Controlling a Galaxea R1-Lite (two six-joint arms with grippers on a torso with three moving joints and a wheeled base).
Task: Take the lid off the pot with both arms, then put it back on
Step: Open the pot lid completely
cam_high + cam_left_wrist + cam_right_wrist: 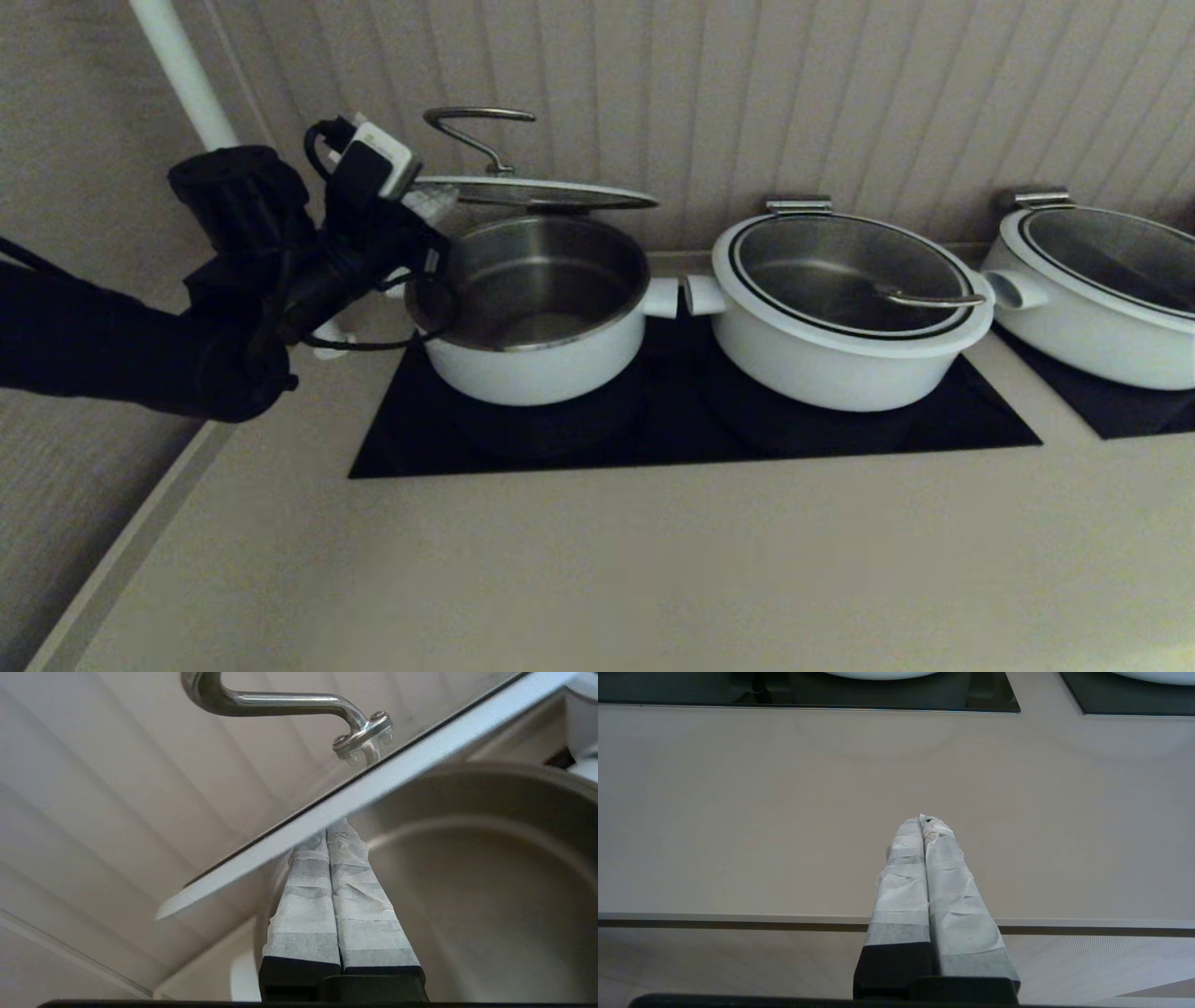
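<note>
Left gripper [329, 833] pressed together under raised lid [537, 191], pot [537, 317] beside wider pot [845, 317]

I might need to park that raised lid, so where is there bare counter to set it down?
The countertop in front of the black cooktop is bare across its width. It is crowded behind: three pots sit handle to handle, and the left gripper holds the lid above the pot.

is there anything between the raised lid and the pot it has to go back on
Only the left gripper itself: its shut fingers reach under the lid rim, over the pot edge. The pot's steel inside shows nothing else.
</note>
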